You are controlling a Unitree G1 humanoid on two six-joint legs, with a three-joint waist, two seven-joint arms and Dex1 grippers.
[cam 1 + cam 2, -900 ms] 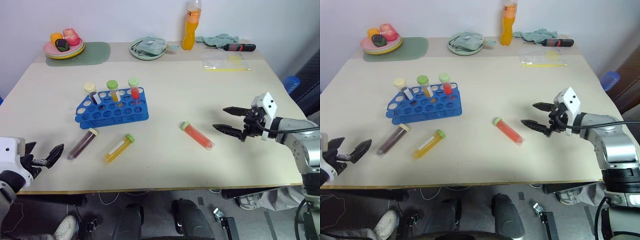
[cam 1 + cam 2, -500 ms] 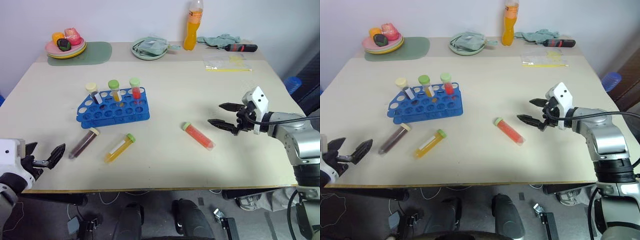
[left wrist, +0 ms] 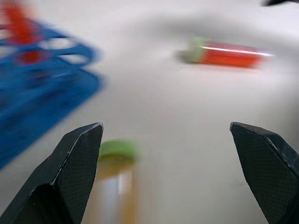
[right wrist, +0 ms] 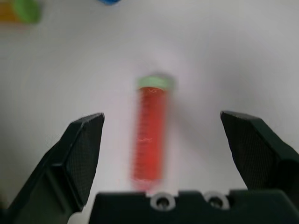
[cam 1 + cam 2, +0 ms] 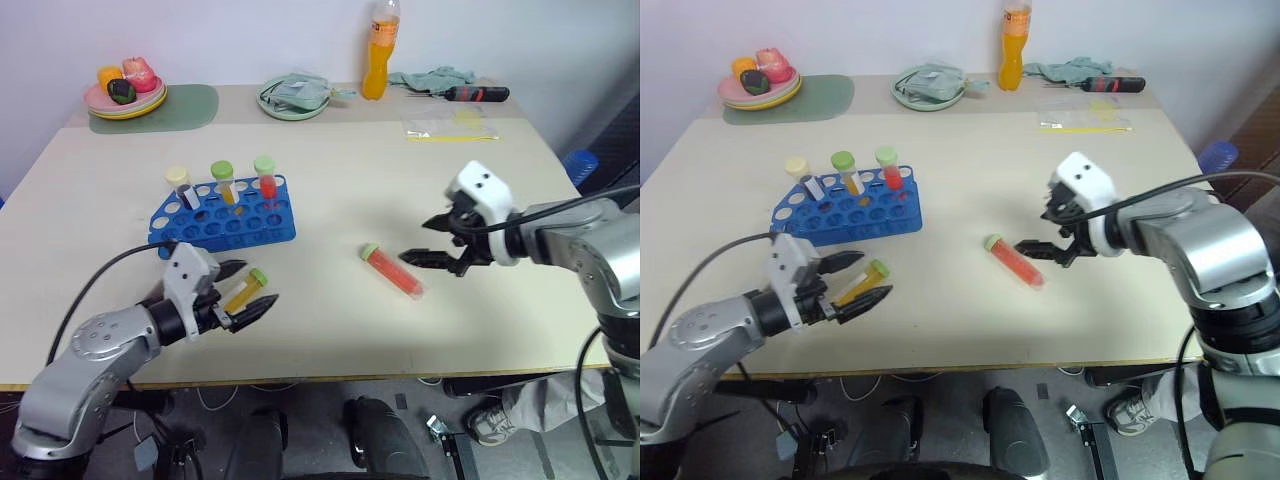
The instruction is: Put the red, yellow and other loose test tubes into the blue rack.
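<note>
Left eye view: the blue rack point(image 5: 225, 216) stands on the left half of the table point(image 5: 330, 160), with three capped tubes upright in its back row, one cream-capped point(image 5: 179, 184), one green-capped with yellow liquid point(image 5: 222, 180), one green-capped with red liquid point(image 5: 266, 176); the left gripper point(image 5: 250, 290) reaches in from the near-left edge, its two black fingers spread wide on either side of the loose yellow tube point(image 5: 244, 290), which lies on the table just in front of the rack with its green cap pointing away from the robot; the fingers hold nothing, and whether they touch the tube cannot be told; the maroon tube is hidden behind the left arm, so its place cannot be told; the red-orange tube point(image 5: 391, 270) lies flat near the table's middle, green cap toward the rack; the right gripper point(image 5: 436, 241) hovers just beside its far end, fingers wide apart and empty; in the right wrist view the red-orange tube point(image 4: 151, 132) lies between the two fingers point(image 4: 79, 154), clear of both; at the table's back edge stand an orange drink bottle point(image 5: 379, 50), a plate of fruit point(image 5: 125, 88), a green dish point(image 5: 296, 97) and a screwdriver point(image 5: 478, 94).
</note>
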